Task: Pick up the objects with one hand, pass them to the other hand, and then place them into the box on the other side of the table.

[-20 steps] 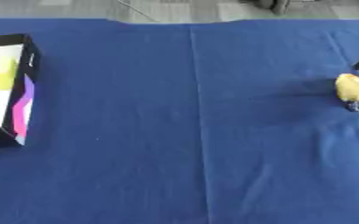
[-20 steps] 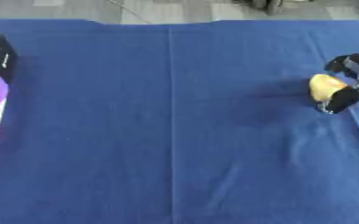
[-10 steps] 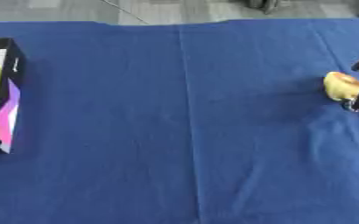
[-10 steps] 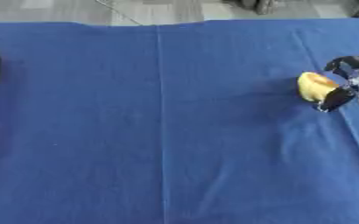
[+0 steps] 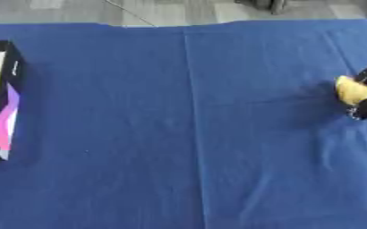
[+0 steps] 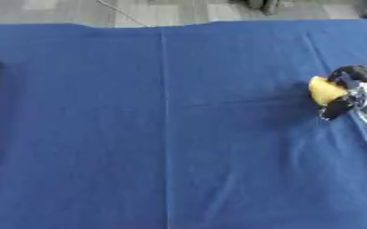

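Note:
A small yellow object [image 6: 324, 90] sits at the right side of the blue tablecloth [image 5: 186, 134]. My right hand [image 6: 357, 91] comes in from the right edge with its black fingers and thumb curled round the yellow object. A black box [image 5: 0, 98] with yellow, purple and pink on it lies at the far left; the left eye view shows it best. My left hand shows in neither view.
The cloth has a long crease running top to bottom near the middle. Grey floor [image 5: 139, 9] lies beyond the table's far edge.
The whole picture has drifted, so the camera has moved. My right hand still has the yellow object between its fingers, at much the same spot on the cloth.

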Tool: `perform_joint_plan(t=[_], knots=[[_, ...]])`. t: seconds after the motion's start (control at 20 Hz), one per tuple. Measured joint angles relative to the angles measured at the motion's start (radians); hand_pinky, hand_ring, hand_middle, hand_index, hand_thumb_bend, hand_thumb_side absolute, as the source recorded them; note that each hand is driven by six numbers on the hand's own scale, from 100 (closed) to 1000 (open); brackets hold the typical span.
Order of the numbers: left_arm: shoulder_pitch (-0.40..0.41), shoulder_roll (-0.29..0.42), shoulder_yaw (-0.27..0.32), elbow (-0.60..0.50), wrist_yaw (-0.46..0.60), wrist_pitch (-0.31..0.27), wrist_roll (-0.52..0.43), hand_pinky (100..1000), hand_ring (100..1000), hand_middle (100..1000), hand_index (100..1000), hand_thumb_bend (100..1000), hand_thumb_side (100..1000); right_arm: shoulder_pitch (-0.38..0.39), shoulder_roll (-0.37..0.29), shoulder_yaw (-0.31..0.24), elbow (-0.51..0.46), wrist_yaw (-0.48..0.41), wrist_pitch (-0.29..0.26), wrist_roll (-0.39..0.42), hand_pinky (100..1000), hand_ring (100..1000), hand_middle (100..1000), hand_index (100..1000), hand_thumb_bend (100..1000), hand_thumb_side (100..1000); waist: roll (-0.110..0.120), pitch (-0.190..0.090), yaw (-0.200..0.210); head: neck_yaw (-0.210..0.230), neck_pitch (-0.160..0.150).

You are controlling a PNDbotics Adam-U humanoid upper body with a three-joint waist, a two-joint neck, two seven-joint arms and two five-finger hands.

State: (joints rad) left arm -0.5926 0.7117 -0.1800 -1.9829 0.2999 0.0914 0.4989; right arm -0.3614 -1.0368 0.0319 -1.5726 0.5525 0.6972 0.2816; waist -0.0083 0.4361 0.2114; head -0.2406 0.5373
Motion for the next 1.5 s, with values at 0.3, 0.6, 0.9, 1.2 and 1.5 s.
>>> perform_joint_plan(t=[0.3,0.6,0.9,1.2,1.5], knots=[[0.000,0.000,-0.002,0.000,0.000,-0.001,0.001,735,770,728,883,123,807,0.005,0.014,0.000,0.000,0.027,0.042,-0.142,767,592,386,508,278,100,-0.008,0.000,0.003,0.001,0.000],[0.000,0.000,-0.006,0.000,0.000,0.002,-0.001,732,770,745,881,119,802,0.031,0.017,0.001,-0.076,-0.008,0.071,-0.261,761,589,390,505,267,100,-0.014,-0.022,-0.001,0.002,0.014],[0.004,0.002,-0.006,0.000,0.000,0.008,-0.006,729,764,736,881,112,797,0.063,0.011,-0.003,-0.261,-0.059,0.083,-0.300,750,587,402,517,160,100,-0.015,-0.046,-0.014,0.011,0.039],[0.001,0.028,-0.006,0.000,0.005,0.030,-0.021,723,753,734,883,104,798,0.045,0.013,0.013,-0.399,-0.139,-0.014,-0.347,752,588,415,530,100,100,-0.004,-0.067,-0.019,0.035,0.061],[-0.041,0.077,0.000,0.000,0.018,0.082,-0.044,724,757,758,893,100,798,-0.052,0.048,0.083,-0.408,-0.206,-0.182,-0.360,756,584,423,539,100,100,0.018,-0.089,-0.020,0.076,0.076]])
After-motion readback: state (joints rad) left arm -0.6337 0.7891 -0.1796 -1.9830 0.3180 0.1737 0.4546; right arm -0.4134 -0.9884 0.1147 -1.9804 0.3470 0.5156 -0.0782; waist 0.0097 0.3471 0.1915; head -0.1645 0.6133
